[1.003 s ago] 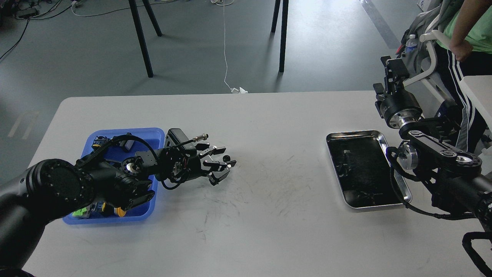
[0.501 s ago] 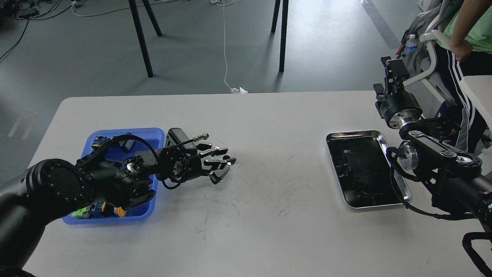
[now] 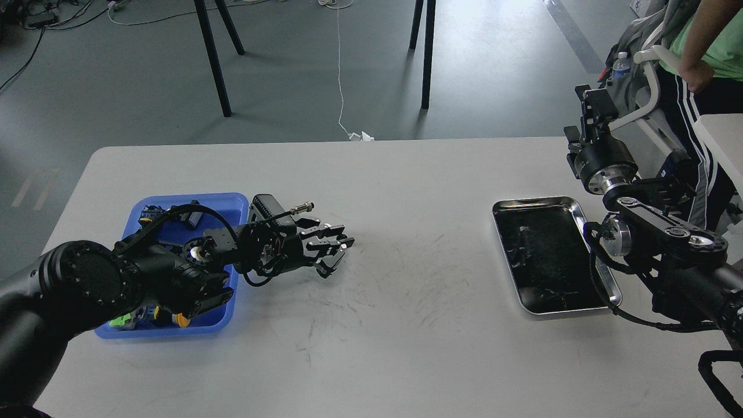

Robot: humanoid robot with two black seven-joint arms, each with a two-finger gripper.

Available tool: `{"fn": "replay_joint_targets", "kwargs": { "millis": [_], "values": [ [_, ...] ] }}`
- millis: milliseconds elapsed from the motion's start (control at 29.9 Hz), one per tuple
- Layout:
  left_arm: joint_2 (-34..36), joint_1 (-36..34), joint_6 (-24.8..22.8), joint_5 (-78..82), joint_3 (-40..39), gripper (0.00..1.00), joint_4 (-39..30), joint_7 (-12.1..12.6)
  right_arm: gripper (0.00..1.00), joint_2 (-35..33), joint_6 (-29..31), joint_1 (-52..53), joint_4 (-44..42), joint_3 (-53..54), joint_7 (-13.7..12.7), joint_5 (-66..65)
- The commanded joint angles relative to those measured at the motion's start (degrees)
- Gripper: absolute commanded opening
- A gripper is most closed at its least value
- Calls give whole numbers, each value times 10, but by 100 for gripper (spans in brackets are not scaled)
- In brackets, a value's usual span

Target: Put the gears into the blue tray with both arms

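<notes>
Your left gripper sits left of centre, just right of the blue tray, fingers pinched on a gear. Right gripper, upper right: wide open.

Bright, even light; sharp focus

The bench is matt off-white, scuffed with dark scratches. The blue tray looks like smooth plastic. The other tray has a shiny metal rim and dull black lining.
</notes>
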Motion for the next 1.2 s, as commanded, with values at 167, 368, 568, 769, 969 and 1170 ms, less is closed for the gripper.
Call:
{"fn": "replay_joint_targets", "kwargs": {
  "millis": [167, 368, 568, 769, 969, 1170],
  "values": [
    [6, -2, 1, 0, -2, 27, -5, 0, 93, 5, 1, 0, -12, -3, 0, -1],
    [3, -2, 1, 0, -5, 24, -4, 0, 93, 5, 0, 0, -13, -11, 0, -1],
    [6, -1, 2, -1, -6, 19, -8, 0, 93, 5, 1, 0, -13, -11, 0, -1],
    [14, -1, 5, -1, -6, 18, -11, 0, 93, 5, 1, 0, -13, -11, 0, -1],
    [64, -18, 5, -1, -8, 18, -19, 0, 93, 5, 1, 0, -13, -12, 0, -1],
    [134, -59, 5, -2, -14, 18, -77, 0, 93, 12, 1, 0, -13, -12, 0, -1]
  ]
}}
